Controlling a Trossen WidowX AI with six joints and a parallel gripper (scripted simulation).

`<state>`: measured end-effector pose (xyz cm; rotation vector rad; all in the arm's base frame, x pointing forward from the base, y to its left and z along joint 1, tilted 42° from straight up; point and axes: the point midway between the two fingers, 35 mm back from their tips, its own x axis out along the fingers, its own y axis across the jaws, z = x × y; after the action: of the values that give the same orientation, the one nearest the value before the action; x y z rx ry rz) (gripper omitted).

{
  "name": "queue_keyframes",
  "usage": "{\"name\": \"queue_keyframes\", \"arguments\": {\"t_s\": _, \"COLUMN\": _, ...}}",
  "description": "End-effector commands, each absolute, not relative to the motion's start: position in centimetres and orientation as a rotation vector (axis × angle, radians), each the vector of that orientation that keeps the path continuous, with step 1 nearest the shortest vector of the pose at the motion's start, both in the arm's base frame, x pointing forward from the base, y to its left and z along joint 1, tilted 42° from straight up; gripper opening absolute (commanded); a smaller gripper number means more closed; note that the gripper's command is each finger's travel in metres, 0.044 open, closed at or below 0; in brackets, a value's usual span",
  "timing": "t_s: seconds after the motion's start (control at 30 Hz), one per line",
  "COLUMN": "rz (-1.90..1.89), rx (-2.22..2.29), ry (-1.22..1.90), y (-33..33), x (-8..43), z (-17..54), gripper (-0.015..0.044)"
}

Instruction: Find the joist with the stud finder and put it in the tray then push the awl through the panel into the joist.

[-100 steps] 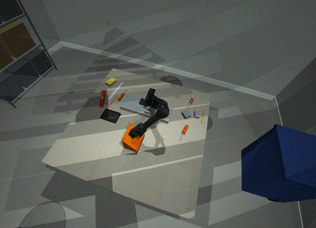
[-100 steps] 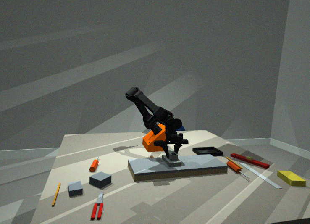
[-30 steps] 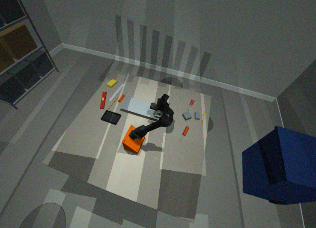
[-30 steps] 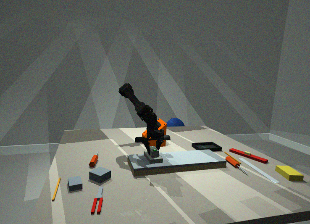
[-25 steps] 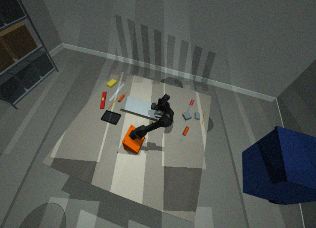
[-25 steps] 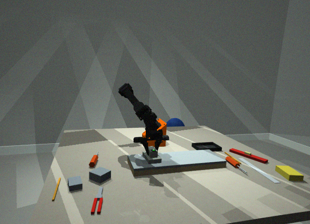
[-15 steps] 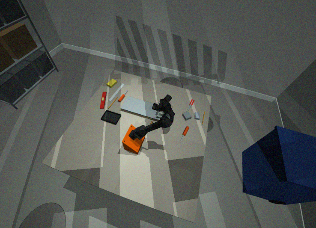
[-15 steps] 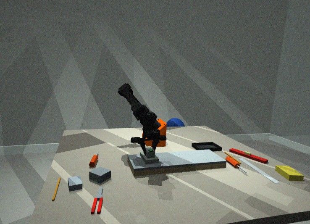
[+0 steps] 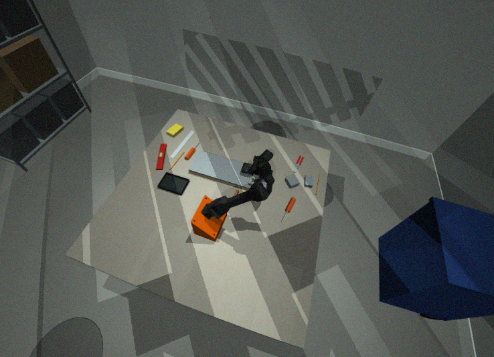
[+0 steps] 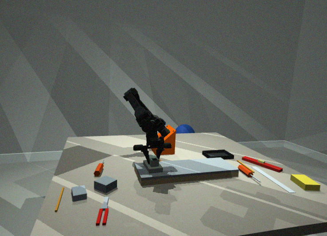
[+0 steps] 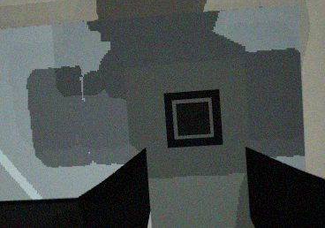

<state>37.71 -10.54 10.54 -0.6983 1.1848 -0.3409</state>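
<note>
My gripper [image 10: 153, 159] [image 11: 189, 151] is shut on the grey stud finder [image 10: 153, 169] [image 11: 190, 162]. The stud finder is upright, on or just over the blue-grey floor panel [image 9: 211, 165] [image 10: 205, 164] [image 11: 22, 50], near the panel's end by the grey blocks; I cannot tell if there is a small gap. Its square display is dark in the wrist view. The black tray [image 9: 170, 191] [image 10: 219, 157] is empty, beyond the panel's other end. Two orange-handled tools lie on the table, one [image 9: 189, 153] [image 10: 245, 170] by the ruler, one [image 9: 290, 204] [image 10: 98, 169] near the blocks; I cannot tell which is the awl.
Two grey blocks [image 9: 292, 181] [image 10: 79, 193] and red-handled pliers [image 9: 298, 165] [image 10: 101, 214] lie off the near panel end. A red level [image 9: 160, 157] [image 10: 261, 164], a ruler [image 9: 182, 144] [image 10: 273, 179] and a yellow block [image 9: 175, 130] [image 10: 305, 182] lie off the other. The orange arm base [image 9: 208, 223] stands behind the panel.
</note>
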Motion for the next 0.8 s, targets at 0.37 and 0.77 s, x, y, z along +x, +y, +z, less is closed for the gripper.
{"name": "queue_keyframes", "arguments": {"t_s": 0.37, "rz": -0.373, "rx": -0.694, "ry": 1.177, "y": -11.94, "x": 37.8, "z": 11.67, "gripper": 0.0}}
{"name": "queue_keyframes", "arguments": {"t_s": 0.77, "rz": -0.358, "rx": -0.694, "ry": 1.178, "y": -11.41, "x": 37.84, "z": 11.45, "gripper": 0.0}}
